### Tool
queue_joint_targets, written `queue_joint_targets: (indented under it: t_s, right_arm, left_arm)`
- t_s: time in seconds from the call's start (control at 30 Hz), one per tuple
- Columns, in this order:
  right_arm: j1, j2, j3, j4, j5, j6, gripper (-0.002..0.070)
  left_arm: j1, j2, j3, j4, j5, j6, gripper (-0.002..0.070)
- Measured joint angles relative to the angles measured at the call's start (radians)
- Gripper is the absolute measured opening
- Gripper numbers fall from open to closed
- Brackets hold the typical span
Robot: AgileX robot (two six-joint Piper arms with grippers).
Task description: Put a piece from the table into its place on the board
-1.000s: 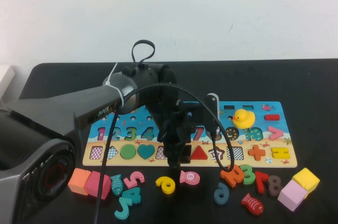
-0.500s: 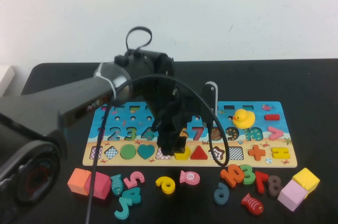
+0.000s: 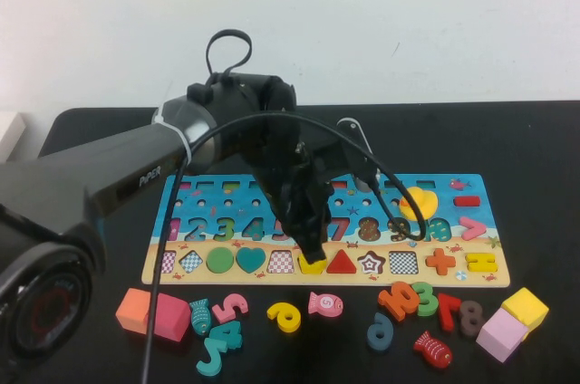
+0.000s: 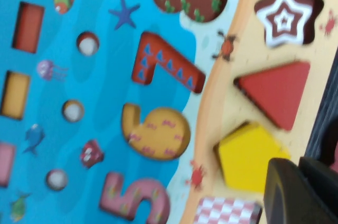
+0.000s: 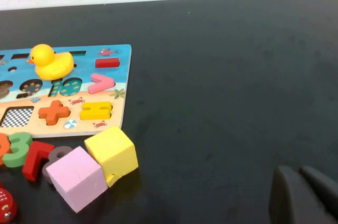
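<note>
The yellow pentagon (image 3: 314,265) lies on the board (image 3: 497,275) in the bottom row, between a checkered square recess (image 3: 282,262) and the red triangle (image 3: 342,263). It covers the pentagon recess, which is hidden. In the left wrist view the pentagon (image 4: 248,155) sits beside the triangle (image 4: 277,91). My left gripper (image 3: 310,241) hangs just above the pentagon with its dark fingertips (image 4: 288,192) close together and nothing between them. My right gripper (image 5: 306,195) is shut and empty over the black table (image 5: 227,76), out of the high view.
Loose numbers, fish, a yellow 6 (image 3: 285,315) and cubes (image 3: 513,321) lie on the table in front of the board. A yellow duck (image 3: 419,200) stands on the board's right part. An empty star recess (image 3: 371,264) is right of the triangle.
My left gripper has risen and drawn back from the bottom row. The yellow pentagon, hidden under the gripper a second ago, now shows lying in its place.
</note>
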Motion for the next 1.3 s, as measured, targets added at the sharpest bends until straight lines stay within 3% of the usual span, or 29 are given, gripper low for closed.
queue_joint_targets:
  t_s: [0.3,0.97,1.3]
  right_arm:
    - [0.000,0.000,0.000,0.000,0.002,0.000,0.0018]
    - [0.000,0.000,0.000,0.000,0.002,0.000,0.0018]
    - [0.000,0.000,0.000,0.000,0.002,0.000,0.0019]
  left_arm:
    - [0.000,0.055,0.000,-0.095,-0.026,-0.018,0.0001]
    - [0.000,0.091,-0.001,-0.019,-0.048,-0.075,0.0000]
    - [0.000,-0.121,0.021,-0.019,-0.035,-0.127,0.0000]
